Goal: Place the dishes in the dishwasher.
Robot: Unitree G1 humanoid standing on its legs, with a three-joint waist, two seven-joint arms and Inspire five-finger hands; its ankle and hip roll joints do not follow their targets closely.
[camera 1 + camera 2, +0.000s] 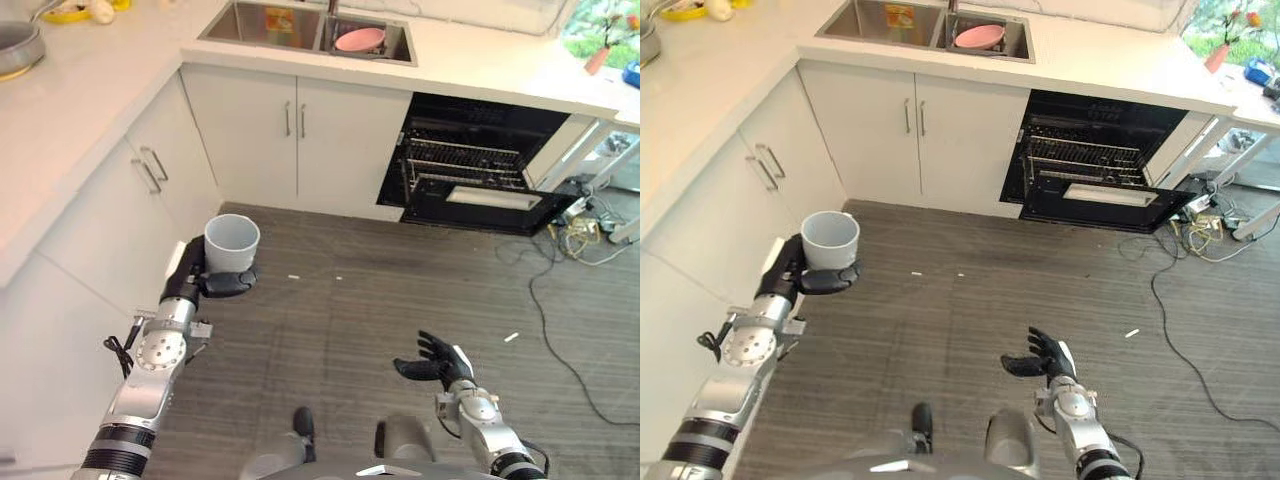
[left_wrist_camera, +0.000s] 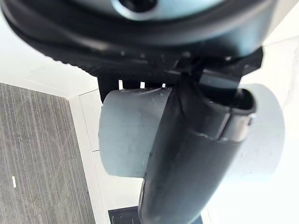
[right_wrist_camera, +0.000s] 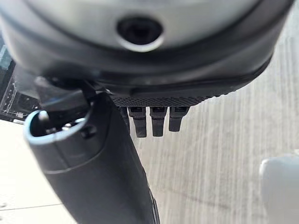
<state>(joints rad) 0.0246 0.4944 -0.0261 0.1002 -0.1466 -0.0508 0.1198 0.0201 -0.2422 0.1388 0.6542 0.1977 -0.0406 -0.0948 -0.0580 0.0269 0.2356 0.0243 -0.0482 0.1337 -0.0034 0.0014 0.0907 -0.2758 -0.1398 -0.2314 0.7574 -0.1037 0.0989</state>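
Above floor: left hand (image 1: 222, 283) grips upright cup (image 1: 232, 243).

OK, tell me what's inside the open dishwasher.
The dishwasher stands open with wire racks inside; no dishes show on them. The dark back and lower part can't be made out. The cup is held in the left robot hand.

Floor (image 1: 400, 290): wide bare stretch between both hands and the dishwasher (image 1: 470, 165).
Dishwasher mouth: door open, racks showing inside.
Left side: cabinet fronts (image 1: 150, 200) stand close beside the left hand (image 1: 195, 280).
Right side: cables (image 1: 570, 240) lie on the floor near the dishwasher.
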